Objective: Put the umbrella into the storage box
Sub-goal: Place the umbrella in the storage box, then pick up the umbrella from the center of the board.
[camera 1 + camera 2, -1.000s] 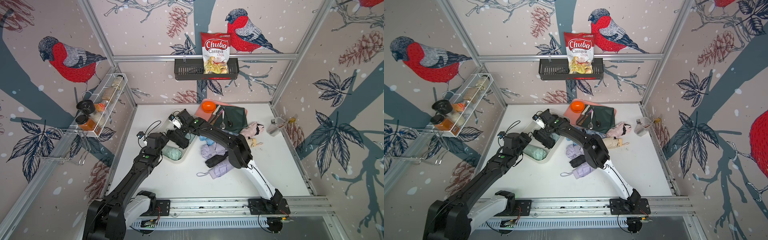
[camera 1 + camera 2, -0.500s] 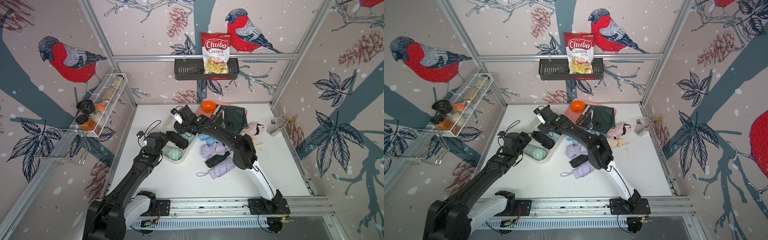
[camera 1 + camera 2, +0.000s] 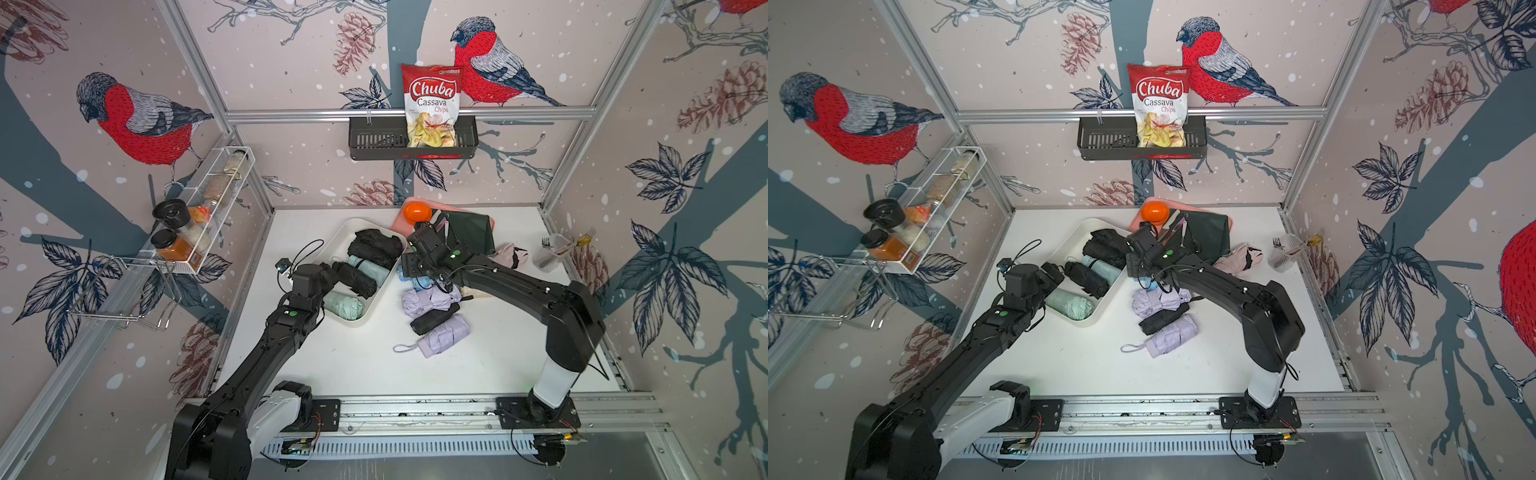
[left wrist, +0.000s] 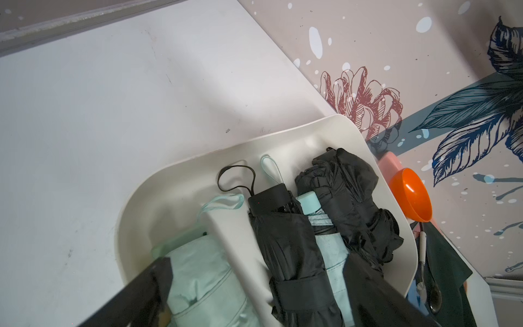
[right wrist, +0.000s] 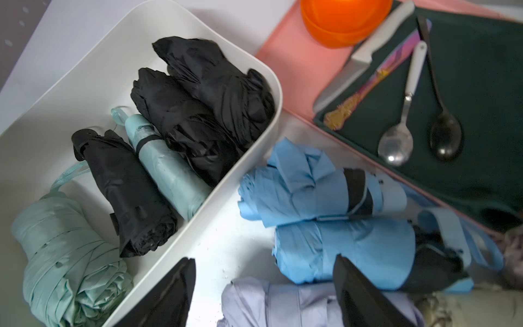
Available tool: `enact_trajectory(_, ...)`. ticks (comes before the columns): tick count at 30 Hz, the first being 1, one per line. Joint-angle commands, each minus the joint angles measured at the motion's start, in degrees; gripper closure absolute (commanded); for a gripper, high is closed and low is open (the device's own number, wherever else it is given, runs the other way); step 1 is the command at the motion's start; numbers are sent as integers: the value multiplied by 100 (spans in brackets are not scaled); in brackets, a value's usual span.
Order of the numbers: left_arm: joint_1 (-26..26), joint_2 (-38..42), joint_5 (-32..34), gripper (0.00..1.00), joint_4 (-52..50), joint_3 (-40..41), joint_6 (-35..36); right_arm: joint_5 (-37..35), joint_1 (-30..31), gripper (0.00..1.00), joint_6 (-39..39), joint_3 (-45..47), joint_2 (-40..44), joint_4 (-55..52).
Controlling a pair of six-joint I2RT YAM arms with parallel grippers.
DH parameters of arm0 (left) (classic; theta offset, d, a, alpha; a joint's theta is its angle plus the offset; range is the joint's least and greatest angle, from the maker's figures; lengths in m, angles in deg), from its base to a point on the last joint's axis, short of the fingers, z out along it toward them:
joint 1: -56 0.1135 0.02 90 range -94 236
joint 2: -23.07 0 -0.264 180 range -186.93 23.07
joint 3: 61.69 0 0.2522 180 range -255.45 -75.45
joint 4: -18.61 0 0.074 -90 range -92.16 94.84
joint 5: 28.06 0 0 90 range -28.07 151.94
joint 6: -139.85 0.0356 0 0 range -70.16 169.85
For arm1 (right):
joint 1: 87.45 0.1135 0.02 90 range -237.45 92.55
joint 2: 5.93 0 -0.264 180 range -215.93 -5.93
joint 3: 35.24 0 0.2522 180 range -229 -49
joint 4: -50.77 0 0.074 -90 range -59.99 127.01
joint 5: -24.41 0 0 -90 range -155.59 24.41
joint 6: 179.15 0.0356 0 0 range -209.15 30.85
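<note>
The likeliest slip lies with the right tool (image 5: 264, 257), whose jaws stand wide and empty above the strip of worktop (image 5: 226, 246) between the storage box (image 5: 223, 198) and the loose pile. The sky-blue umbrella (image 5: 311, 192), which I take to be next, lies on the worktop just beside the box wall, touching a second blue one (image 5: 345, 249) that rests against a lilac umbrella (image 5: 283, 305). A closing grasp could take two at once, or only a fold of slick fabric or a strap, and the bundle would sag or drop on the way over. One finger (image 5: 175, 291) hangs over or just beside the box wall, so a careless descent could knock the tub askew. The left tool (image 4: 259, 263), equally wide and holding nothing, hovers over the box, and the two arms could clash if both reach in. Room is short: the box, slantwise toward the far left corner of the worktop, holds two crumpled black umbrellas (image 3: 376, 247), a pale teal one (image 3: 370, 269), a slim black one (image 3: 355, 281) and a mint one (image 3: 343, 304), so another may ride up on the rim. The pink tray (image 3: 400, 226) at the far edge carries an orange bowl (image 3: 417, 212) and a green cloth (image 3: 469, 232) with cutlery. The black basket (image 3: 374, 141) on the back wall holds a bag of chips (image 3: 432, 104).
</note>
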Motion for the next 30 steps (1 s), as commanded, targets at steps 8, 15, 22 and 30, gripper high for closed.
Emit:
enact_trajectory(8,0,190,-18,2,295,-4,423,354,52,20,2576,2791,2075,386)
enact_trajectory(15,1,147,-257,2,343,-17,500,825,200,19,3793,4136,3358,472)
enact_trajectory(22,-8,60,-336,3,317,-126,578,1190,204,19,4733,5258,4404,612)
enact_trajectory(30,-1,-40,-446,3,370,-135,546,1345,8,22,4793,5750,4627,1244)
